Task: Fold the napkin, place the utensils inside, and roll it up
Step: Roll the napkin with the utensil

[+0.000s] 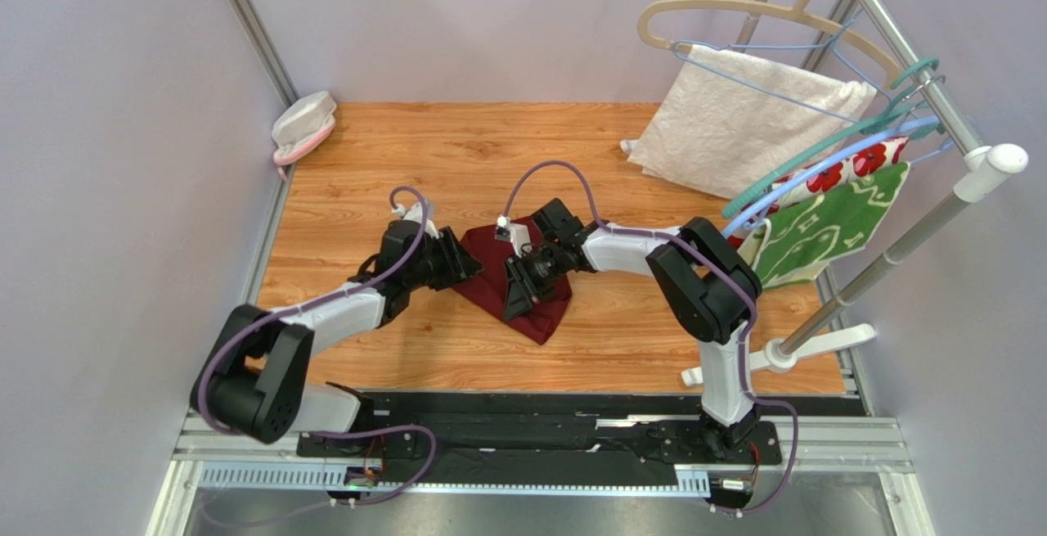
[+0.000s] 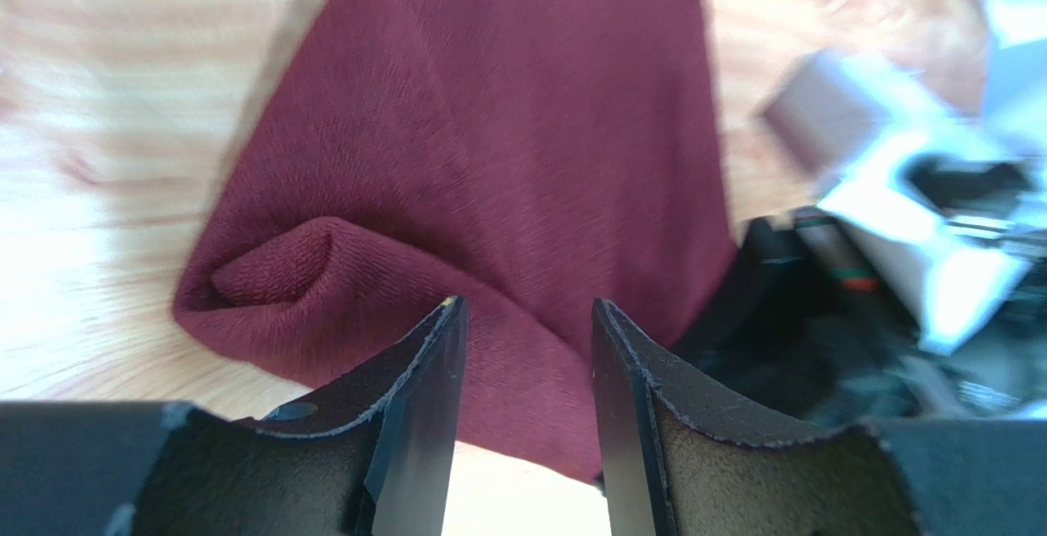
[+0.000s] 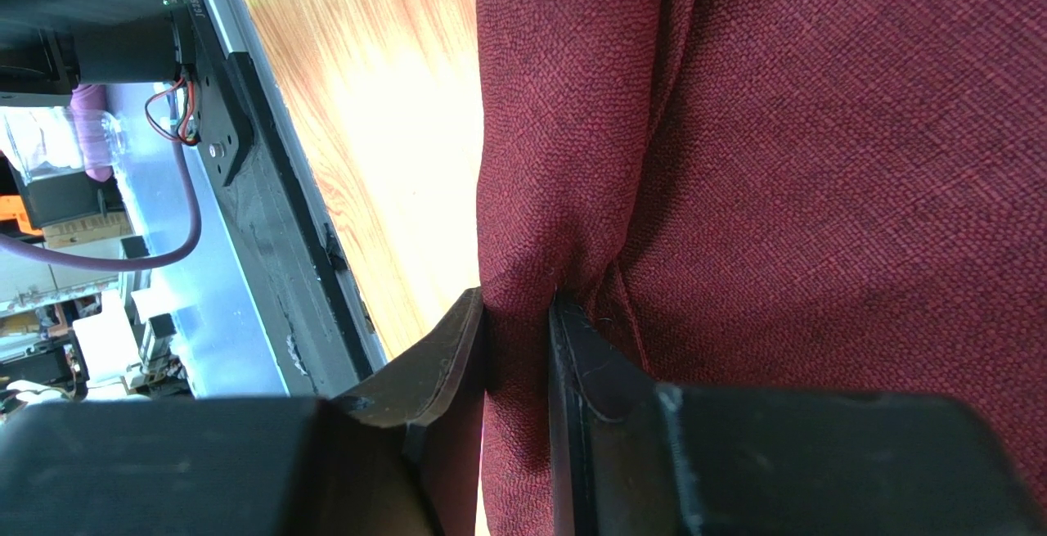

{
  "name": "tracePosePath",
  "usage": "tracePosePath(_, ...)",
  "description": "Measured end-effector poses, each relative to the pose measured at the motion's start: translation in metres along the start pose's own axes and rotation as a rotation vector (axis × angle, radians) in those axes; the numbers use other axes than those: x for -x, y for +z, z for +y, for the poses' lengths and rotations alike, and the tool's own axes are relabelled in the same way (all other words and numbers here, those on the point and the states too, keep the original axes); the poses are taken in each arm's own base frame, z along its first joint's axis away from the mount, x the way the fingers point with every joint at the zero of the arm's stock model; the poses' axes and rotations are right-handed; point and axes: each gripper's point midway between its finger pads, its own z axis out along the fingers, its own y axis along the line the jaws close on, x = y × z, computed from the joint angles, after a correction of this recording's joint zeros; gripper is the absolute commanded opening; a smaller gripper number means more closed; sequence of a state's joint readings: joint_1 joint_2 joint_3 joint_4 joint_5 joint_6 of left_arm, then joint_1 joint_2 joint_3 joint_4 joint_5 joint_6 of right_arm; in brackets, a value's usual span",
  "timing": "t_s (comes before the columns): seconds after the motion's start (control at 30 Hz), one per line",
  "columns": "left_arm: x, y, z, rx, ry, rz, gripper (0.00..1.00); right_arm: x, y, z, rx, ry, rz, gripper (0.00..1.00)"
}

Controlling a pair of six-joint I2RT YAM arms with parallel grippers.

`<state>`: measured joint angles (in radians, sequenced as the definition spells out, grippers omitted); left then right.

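Evidently soft and limp, the napkin (image 3: 799, 192) bunches where the right end effector (image 3: 517, 321) pinches it; the left end effector (image 2: 526, 315), spread, faces a doubled edge just ahead, likely the surest hold.

Crowded middle, open wood beyond
Left arm (image 1: 350, 309) and right arm (image 1: 633, 248) meet over the napkin (image 1: 547, 309), blocking the centre; table (image 1: 430, 143) lies bare behind them; hanger rack (image 1: 885, 18) and white towel (image 1: 737, 125) crowd the right.
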<state>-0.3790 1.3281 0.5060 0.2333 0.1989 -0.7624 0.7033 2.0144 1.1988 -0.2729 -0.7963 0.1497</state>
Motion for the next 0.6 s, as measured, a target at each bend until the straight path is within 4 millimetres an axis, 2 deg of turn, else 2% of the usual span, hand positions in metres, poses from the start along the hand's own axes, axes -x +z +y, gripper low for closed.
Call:
tracePosePath(0.1, -0.016, 0.013, 0.008, 0.006, -0.022, 0.059, 0.5, 0.0, 0.0, 0.0, 0.0, 0.0, 0.0, 0.22)
tracePosePath(0.23, -0.018, 0.02, 0.009, -0.008, -0.029, 0.066, 0.49, 0.0, 0.0, -0.002, -0.011, 0.002, -0.001, 0.43)
tracePosePath(0.33, -0.02, 0.024, 0.009, -0.015, -0.031, 0.071, 0.49, 0.001, -0.002, -0.001, -0.018, 0.005, -0.002, 0.52)
tracePosePath(0.47, -0.021, 0.027, 0.01, -0.021, -0.034, 0.074, 0.48, 0.003, -0.009, 0.002, -0.074, -0.011, -0.007, 0.57)
tracePosePath(0.6, -0.021, 0.03, 0.009, -0.024, -0.035, 0.079, 0.48, 0.008, -0.025, -0.005, -0.191, -0.024, -0.034, 0.6)
